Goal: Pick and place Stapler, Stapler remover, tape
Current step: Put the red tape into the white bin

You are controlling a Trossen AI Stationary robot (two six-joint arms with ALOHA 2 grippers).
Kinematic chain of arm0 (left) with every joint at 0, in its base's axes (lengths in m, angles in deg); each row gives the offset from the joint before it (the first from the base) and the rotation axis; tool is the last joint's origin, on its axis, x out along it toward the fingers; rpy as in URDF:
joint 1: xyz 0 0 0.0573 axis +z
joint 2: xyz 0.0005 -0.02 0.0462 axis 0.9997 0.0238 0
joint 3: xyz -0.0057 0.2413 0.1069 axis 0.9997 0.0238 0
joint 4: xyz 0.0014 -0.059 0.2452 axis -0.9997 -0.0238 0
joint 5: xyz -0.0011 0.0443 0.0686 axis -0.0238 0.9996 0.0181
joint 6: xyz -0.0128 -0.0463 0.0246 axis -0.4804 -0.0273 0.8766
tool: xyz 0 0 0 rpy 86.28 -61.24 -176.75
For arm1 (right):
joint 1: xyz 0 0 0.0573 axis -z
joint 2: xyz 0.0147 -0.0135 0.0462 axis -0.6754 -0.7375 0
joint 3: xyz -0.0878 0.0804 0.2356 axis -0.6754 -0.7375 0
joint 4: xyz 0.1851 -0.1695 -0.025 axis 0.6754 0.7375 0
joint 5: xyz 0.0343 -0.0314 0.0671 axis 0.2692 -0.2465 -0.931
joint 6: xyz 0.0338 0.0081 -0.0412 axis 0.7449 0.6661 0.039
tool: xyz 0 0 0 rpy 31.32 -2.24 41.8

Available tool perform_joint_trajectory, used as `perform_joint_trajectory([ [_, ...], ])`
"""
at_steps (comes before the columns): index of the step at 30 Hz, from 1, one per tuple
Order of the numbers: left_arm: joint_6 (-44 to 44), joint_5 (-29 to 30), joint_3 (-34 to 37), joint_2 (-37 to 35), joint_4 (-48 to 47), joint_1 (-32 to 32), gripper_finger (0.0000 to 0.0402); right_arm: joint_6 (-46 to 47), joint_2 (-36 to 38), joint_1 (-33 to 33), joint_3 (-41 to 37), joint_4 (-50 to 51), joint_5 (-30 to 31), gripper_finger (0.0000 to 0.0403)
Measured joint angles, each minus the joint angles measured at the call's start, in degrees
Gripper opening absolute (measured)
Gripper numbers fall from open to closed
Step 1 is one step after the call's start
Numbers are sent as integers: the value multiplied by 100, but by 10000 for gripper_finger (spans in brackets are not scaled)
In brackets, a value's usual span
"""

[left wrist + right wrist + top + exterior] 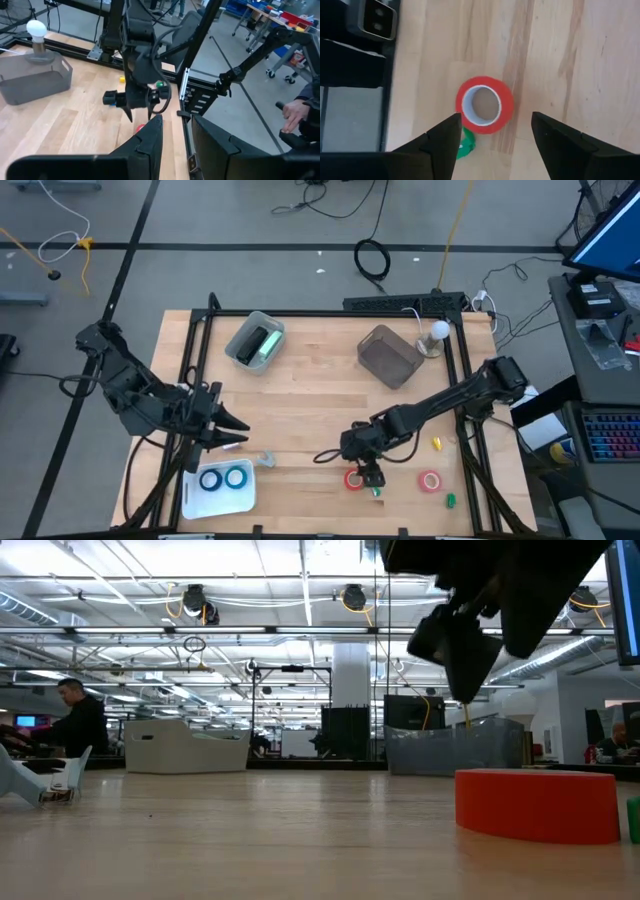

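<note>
Near the six o'clock edge of the table (320, 395), slightly toward five o'clock in the high view, the right gripper (372, 477) is being held directly above a red tape roll (485, 104), so the tape part of the task is judged to be in hand. The roll is being framed between the two dark fingers (440, 140) in the right wrist view, lying flat on the wood with its pale core facing up; the jaws are being held wide apart, and nothing is being gripped or touched by them. A small green object (465, 142) is lying just beside the roll. A second red tape roll (429, 481) is lying near, toward three o'clock of the first, and two blue tape rolls (224, 477) are already sitting in a white tray (215, 498) at seven o'clock. For the next move, a straight descent is judged to be called for, with the fingers straddling the roll before being closed, and care being taken that the green object is not caught as well. The left gripper (232, 430) is being kept waiting at nine o'clock above the tray, holding nothing that can be seen; its fingers are being held slightly apart. A stapler (262, 343) is lying in a grey bin (240, 335) at eleven o'clock.
</note>
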Motion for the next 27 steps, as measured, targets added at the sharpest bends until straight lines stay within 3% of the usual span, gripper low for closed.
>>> perform_joint_trajectory([
  [20,12,0,2,5,-176,2,108,146,-963,0,0,-392,25,225],
  [27,-101,1,330,20,12,7,108,332,-1116,5,12,-225,150,179],
])
